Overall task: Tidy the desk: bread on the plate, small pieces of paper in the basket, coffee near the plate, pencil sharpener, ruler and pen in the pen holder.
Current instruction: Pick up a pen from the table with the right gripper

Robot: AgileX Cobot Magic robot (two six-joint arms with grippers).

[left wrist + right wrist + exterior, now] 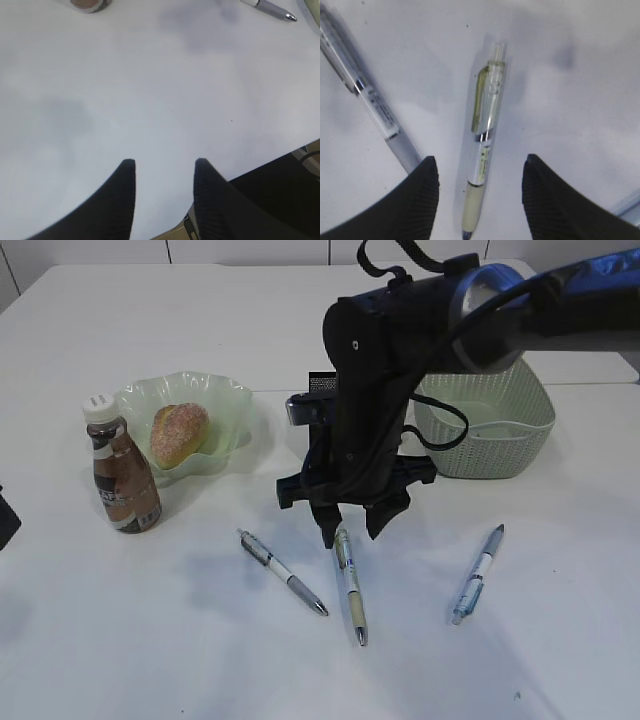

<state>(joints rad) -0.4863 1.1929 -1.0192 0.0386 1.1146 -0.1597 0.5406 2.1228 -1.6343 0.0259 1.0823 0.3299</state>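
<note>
My right gripper (350, 530) (481, 160) is open, its jaws straddling a clear yellow-green pen (350, 585) (487, 115) that lies on the desk (200, 640) without touching it. A grey pen (283, 572) (375, 110) lies to its left and a blue pen (478, 573) to its right. The bread (180, 432) sits on the plate (215, 390), and the coffee (120, 475) stands beside it. The pen holder (322, 385) is mostly hidden behind the right arm. My left gripper (165, 162) is open over bare desk. Ruler, pencil sharpener and paper are out of view.
The basket (490, 425) stands at the back right, behind the right arm. In the left wrist view the desk's front edge (280, 157) runs close by the left gripper, with the coffee's base (90, 4) and a pen tip (272, 9) at the top.
</note>
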